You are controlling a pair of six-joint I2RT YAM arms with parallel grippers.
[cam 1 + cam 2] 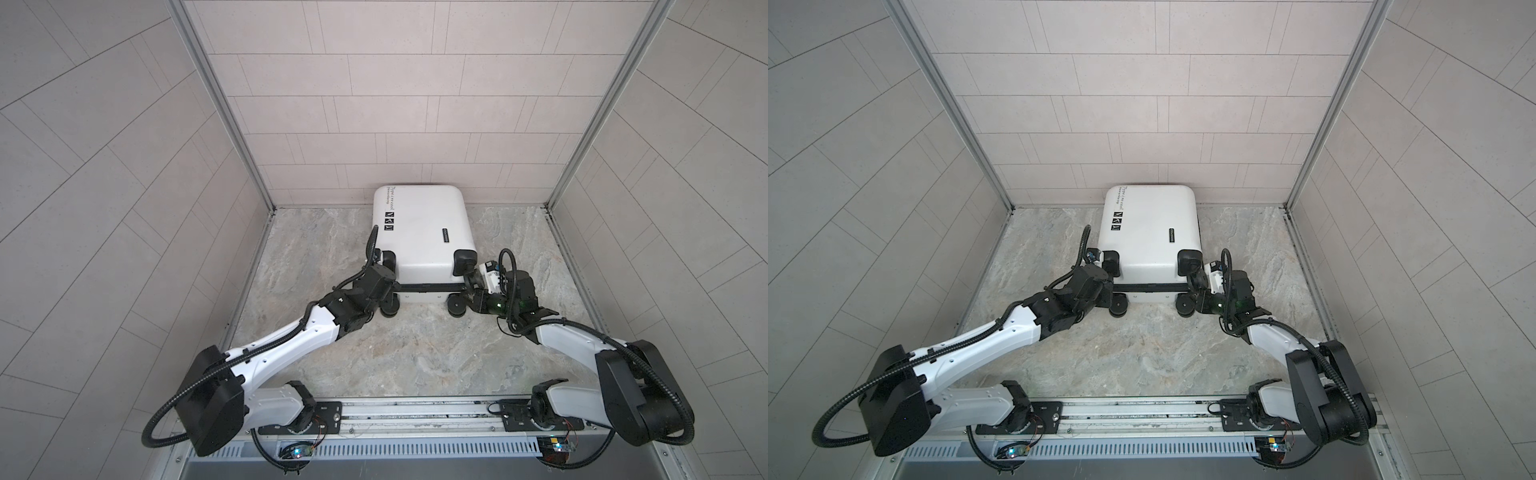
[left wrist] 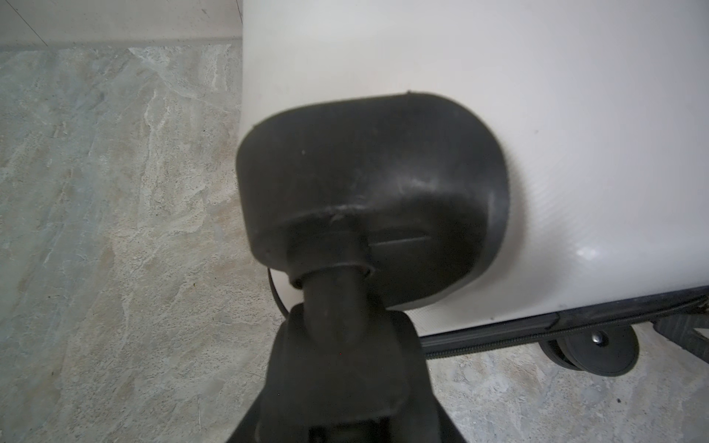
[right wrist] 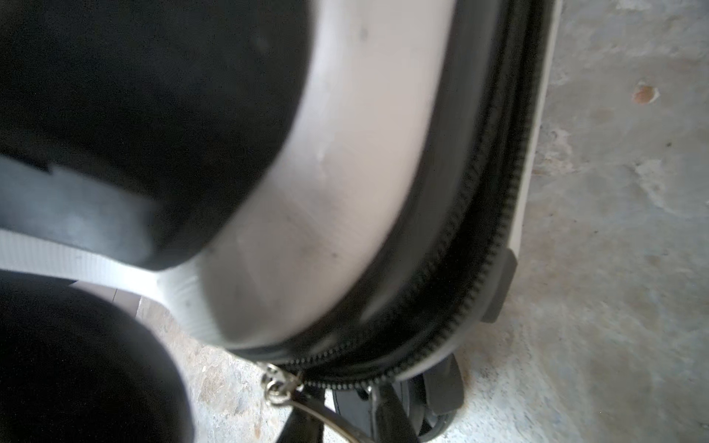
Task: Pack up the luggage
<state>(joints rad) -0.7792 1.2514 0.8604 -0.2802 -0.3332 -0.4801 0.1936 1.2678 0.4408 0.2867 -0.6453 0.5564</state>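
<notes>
The luggage (image 1: 419,224) (image 1: 1150,224) is a white hard-shell case lying flat and closed on the marble floor, wheels toward the arms. My left gripper (image 1: 388,282) (image 1: 1109,282) (image 2: 341,345) is at its near left corner, shut on the wheel stem under the black wheel housing (image 2: 368,184). My right gripper (image 1: 469,291) (image 1: 1194,291) (image 3: 341,406) is at the near right corner. Its fingers are near the metal zipper pull (image 3: 280,383), which hangs from the black zipper band (image 3: 479,268). A lower wheel (image 3: 433,402) sits just behind the fingers.
The back wall (image 1: 374,158) stands right behind the case, and tiled side walls (image 1: 124,208) close in both sides. The arms' base rail (image 1: 415,411) runs along the front. Open marble floor (image 1: 415,353) lies between the rail and the case.
</notes>
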